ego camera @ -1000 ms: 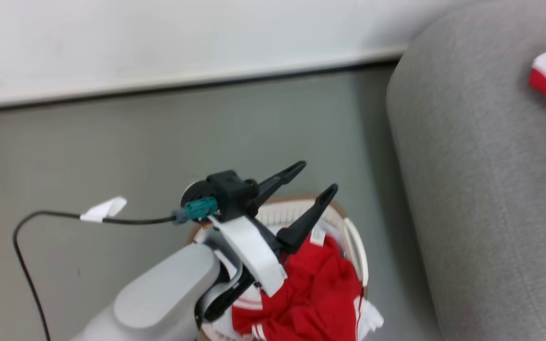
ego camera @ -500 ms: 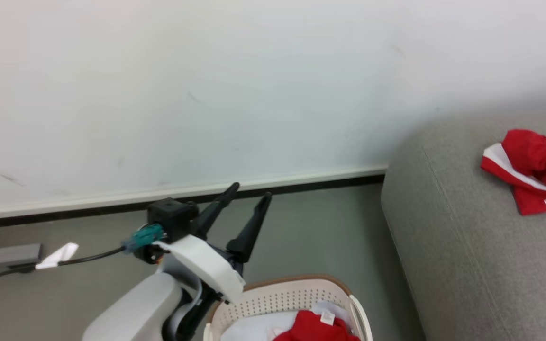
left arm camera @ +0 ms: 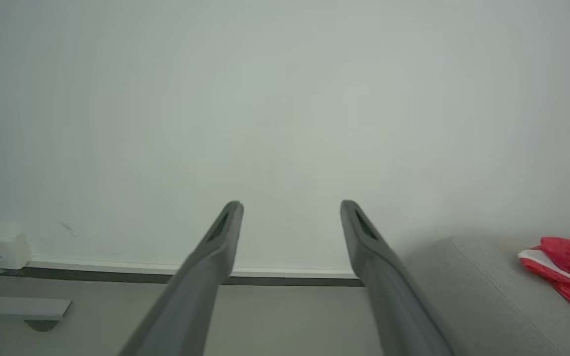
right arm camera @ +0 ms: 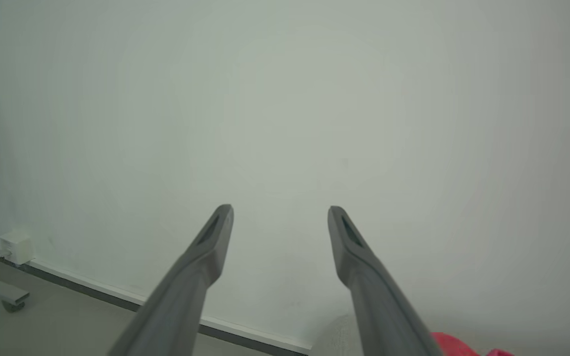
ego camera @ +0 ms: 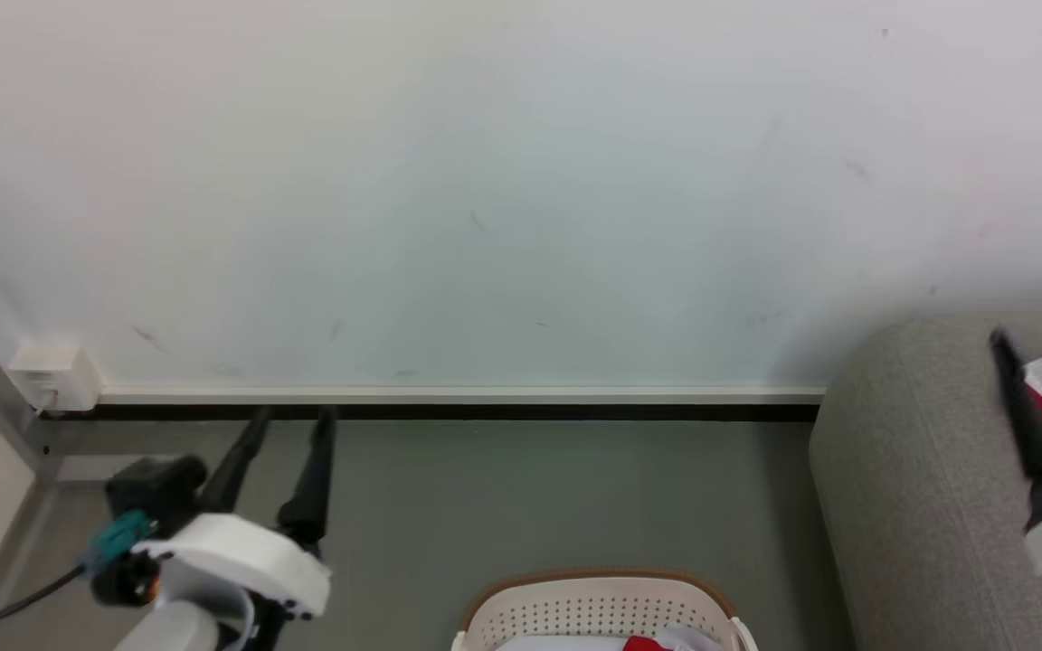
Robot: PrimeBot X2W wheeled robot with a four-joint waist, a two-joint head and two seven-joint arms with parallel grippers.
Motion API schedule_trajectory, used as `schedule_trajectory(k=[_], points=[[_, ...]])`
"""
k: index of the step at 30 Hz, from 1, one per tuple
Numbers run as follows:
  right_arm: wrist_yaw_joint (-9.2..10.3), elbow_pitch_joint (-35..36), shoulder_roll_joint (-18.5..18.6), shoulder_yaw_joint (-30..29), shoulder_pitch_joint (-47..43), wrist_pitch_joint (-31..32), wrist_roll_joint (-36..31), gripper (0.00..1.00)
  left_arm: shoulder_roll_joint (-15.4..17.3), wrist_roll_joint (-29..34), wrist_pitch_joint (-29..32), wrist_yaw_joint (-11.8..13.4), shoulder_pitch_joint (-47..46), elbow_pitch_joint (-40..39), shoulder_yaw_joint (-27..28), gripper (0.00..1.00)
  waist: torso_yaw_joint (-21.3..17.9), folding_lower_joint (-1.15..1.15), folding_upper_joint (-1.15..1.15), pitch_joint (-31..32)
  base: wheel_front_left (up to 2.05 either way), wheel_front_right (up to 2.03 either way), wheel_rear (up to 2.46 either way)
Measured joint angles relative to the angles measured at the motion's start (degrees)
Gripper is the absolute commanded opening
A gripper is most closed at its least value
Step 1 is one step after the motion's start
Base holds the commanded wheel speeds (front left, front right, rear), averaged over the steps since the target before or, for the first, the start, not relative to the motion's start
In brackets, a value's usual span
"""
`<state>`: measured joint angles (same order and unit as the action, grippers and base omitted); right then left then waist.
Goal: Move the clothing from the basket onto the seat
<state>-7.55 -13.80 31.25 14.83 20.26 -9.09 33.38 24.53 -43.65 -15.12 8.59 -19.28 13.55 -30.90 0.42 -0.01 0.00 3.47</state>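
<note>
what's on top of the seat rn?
One piece of red clothing with a white band lies on the seat. In the head view the right gripper covers part of it, and its far side runs out of frame.

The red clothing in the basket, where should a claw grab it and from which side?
Pinch the red clothing at the bunched bit peeking up inside the basket, coming straight down from above: its perforated walls block every side, so the top is the way in. Most of the heap lies below the head view's edge. The open left claw looks nearer.
</note>
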Motion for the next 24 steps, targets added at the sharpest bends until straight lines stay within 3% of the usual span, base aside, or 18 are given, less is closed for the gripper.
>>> schedule_trajectory(k=[5,11,18,24], points=[[0.00,1.44,-9.25,-6.06,-9.46,-4.16,-1.79,1.00,-1.80,4.99,0.00,1.55,7.15,-3.30,8.18,1.00,1.17,0.00,0.00,0.11,0.00,0.00,0.00],[0.00,1.81,-16.35,-9.72,-15.79,-5.63,-7.35,1.00,-6.45,12.55,-0.01,0.20,14.41,-6.24,16.25,1.00,1.71,0.01,0.00,-0.47,0.00,0.00,0.00],[0.00,3.14,-20.39,-12.81,-18.54,-5.72,-13.67,1.00,-12.43,18.96,-0.01,-1.87,20.03,-6.98,24.20,1.00,1.93,0.01,0.00,-0.50,0.00,0.00,0.00],[0.00,3.00,-20.63,-11.69,-19.07,-5.86,-15.73,1.00,-16.08,23.03,-0.01,-5.19,20.96,-5.91,27.09,1.00,2.07,0.01,0.00,-0.42,0.00,0.00,0.00]])
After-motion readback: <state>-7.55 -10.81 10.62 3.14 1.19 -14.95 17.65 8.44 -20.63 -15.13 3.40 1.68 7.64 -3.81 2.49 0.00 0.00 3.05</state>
